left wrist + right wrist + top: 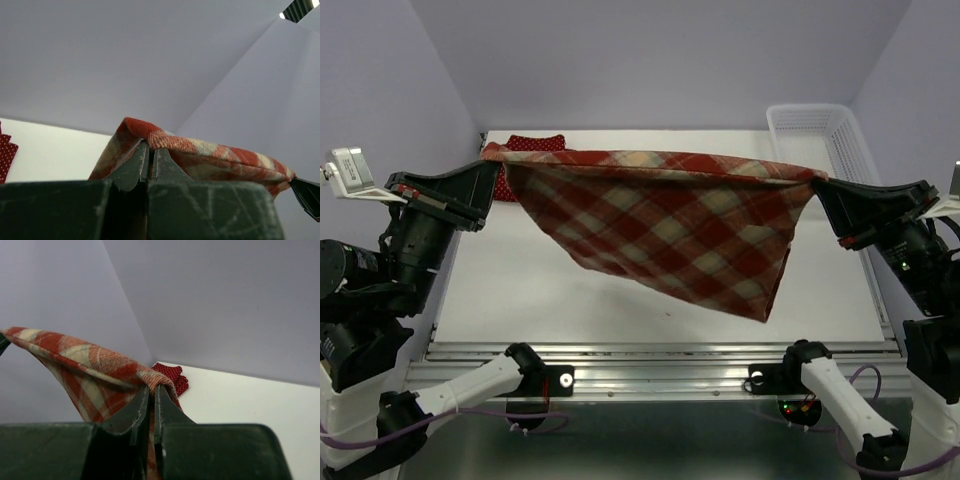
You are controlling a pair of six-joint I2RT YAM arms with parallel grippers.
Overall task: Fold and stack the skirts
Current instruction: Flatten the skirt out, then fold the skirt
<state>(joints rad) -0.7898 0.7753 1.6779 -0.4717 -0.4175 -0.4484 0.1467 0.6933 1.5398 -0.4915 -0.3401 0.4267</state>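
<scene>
The red-and-cream plaid skirt (670, 225) hangs stretched in the air above the table, its lower corner drooping toward the front right. My left gripper (492, 168) is shut on its left top corner; in the left wrist view the cloth (210, 152) folds over the closed fingertips (150, 147). My right gripper (820, 185) is shut on the right top corner, with the plaid (75, 357) draped from the pinched tips (152, 390). A dark red polka-dot skirt (530, 150) lies at the table's far left, partly hidden behind the plaid; it also shows as folded cloth (172, 376) in the right wrist view.
A white mesh basket (817, 130) stands at the far right corner of the white table (520, 290). Lilac walls close in the back and both sides. The arm bases sit along the metal rail at the near edge.
</scene>
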